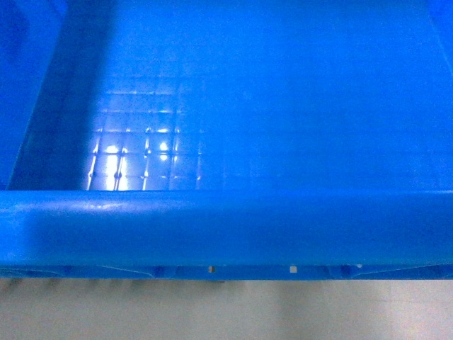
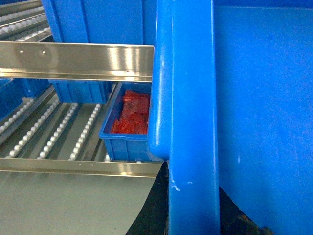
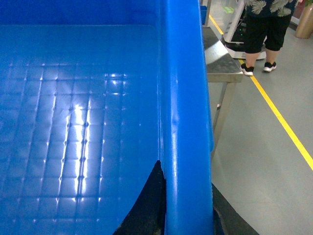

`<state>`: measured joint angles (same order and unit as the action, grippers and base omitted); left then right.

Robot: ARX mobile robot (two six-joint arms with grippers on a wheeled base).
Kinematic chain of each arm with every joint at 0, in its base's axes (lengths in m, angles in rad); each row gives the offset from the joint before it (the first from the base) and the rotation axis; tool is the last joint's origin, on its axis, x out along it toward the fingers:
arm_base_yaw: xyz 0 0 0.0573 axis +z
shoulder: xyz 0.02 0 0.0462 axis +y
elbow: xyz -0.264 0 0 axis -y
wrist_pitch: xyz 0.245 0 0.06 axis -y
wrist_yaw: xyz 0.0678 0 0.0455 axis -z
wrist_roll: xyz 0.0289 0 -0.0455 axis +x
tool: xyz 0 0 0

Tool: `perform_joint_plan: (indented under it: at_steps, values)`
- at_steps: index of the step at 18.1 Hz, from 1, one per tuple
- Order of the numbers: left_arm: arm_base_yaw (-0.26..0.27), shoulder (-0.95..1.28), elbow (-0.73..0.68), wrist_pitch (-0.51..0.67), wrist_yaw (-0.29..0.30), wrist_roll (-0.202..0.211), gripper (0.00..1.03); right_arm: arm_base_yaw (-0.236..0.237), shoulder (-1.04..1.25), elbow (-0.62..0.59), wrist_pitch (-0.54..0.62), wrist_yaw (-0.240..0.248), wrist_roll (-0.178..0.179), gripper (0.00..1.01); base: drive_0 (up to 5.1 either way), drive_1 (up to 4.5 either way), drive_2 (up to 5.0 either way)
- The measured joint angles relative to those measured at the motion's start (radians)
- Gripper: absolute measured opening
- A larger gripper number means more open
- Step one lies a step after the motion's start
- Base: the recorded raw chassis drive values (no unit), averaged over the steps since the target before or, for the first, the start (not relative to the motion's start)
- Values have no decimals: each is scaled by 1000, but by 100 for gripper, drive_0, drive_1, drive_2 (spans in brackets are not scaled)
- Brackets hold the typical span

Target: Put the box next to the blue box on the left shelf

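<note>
The box (image 1: pixel 233 106), a large bright-blue crate with a grid-embossed floor, fills the head view, its near rim (image 1: pixel 226 227) running across; both grippers are hidden there. My left gripper (image 2: pixel 193 208) is shut on the box's left rim (image 2: pixel 190 122), with black fingers (image 2: pixel 154 208) on either side of it. On the opposite rim (image 3: pixel 186 122) my right gripper (image 3: pixel 188 208) is shut the same way, one finger (image 3: pixel 146 208) inside the box. The left shelf (image 2: pixel 54 132), with rails of white rollers, lies just left of the held box. A smaller blue box (image 2: pixel 124 144) with red contents stands on it.
A shiny metal beam (image 2: pixel 73 61) crosses above the roller deck, and a front rail (image 2: pixel 78 166) edges it. Another blue crate (image 2: pixel 98 24) stands farther back. To the right, a metal table (image 3: pixel 222 63), a yellow floor line (image 3: pixel 283 122) and a standing person (image 3: pixel 264 29).
</note>
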<state>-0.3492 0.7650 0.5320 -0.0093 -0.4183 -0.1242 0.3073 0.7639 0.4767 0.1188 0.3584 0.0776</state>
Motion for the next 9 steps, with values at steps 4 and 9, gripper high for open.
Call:
perform_joint_plan:
  at_steps: [4,9]
  values:
    - [0,0,0,1,0,0,7,0,0,0,1,0,0,9,-510,235,235]
    - [0,0,0,-3,0,0,7,0,0,0,-2,-1,0,9,-501,244,244]
